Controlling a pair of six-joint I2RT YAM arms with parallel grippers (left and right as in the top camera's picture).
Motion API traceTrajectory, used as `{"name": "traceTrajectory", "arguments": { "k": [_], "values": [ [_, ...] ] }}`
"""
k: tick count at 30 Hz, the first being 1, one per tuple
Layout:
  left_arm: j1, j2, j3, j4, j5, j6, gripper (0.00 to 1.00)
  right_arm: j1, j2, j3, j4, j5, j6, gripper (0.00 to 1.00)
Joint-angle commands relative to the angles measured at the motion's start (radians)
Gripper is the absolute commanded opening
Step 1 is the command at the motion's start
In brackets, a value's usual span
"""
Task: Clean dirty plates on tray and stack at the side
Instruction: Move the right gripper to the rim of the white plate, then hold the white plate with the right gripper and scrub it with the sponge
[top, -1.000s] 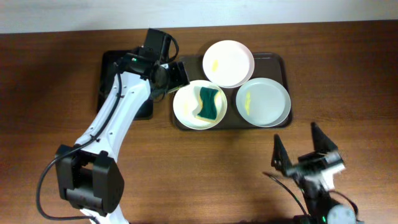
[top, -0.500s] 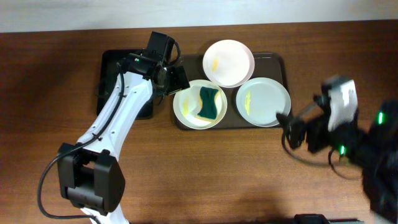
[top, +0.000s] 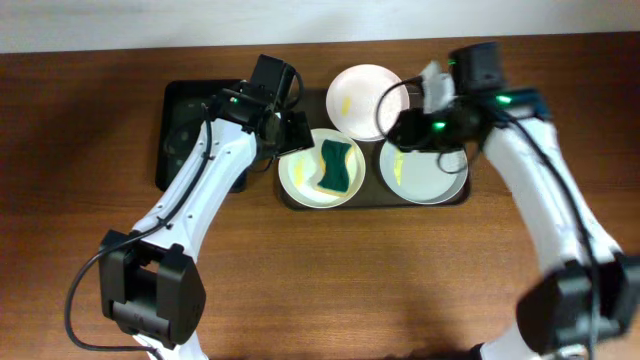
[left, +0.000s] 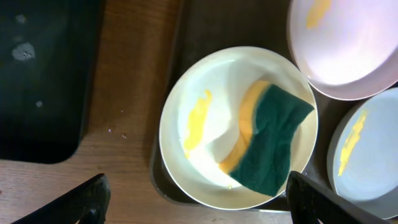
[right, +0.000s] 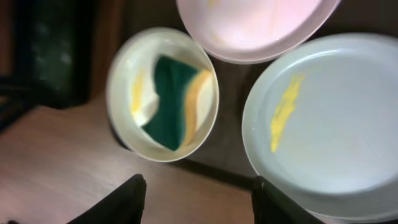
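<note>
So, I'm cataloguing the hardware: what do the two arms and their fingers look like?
Both the left arm and right arm have white shells, black joints and black cables alongside, with small green lights near the wrists. The left fingers and right fingers are black and tapered.

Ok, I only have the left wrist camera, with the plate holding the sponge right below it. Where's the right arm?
Observer: The right gripper hangs over the tray, about where the back plate and the right-hand plate meet.
Operator: Holding anything?
Observer: No, its fingers stand apart with nothing between them.
Operator: Any plate off the tray?
Observer: No, those two and the sponge plate all lie on it.
</note>
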Motion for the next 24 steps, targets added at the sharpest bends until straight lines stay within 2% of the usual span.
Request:
{"name": "traceTrajectory", "arguments": {
  "k": [1, 3, 5, 11, 21, 24],
  "values": [
    [0.001, 0.004, 0.000, -0.004, -0.002, 0.008, 0.89, 0.045, 0.140, 0.001, 0.037, 0.034, 0.039, 0.52],
    [0.001, 0.005, 0.000, -0.004, -0.005, 0.008, 0.89, 0.054, 0.204, 0.001, 0.072, 0.030, 0.039, 0.31],
    [0.001, 0.005, 0.000, -0.003, -0.005, 0.008, 0.89, 0.055, 0.243, 0.001, 0.095, 0.026, 0.038, 0.29],
    [0.001, 0.005, 0.000, -0.003, -0.005, 0.008, 0.89, 0.055, 0.311, 0.001, 0.142, -0.040, -0.015, 0.29],
    [0.001, 0.005, 0.000, -0.008, -0.005, 0.008, 0.89, 0.059, 0.391, -0.020, 0.242, -0.059, -0.014, 0.31],
    [0.001, 0.005, 0.000, -0.011, -0.004, 0.008, 0.84, 0.059, 0.399, -0.020, 0.255, -0.061, -0.014, 0.29]
  ]
}}
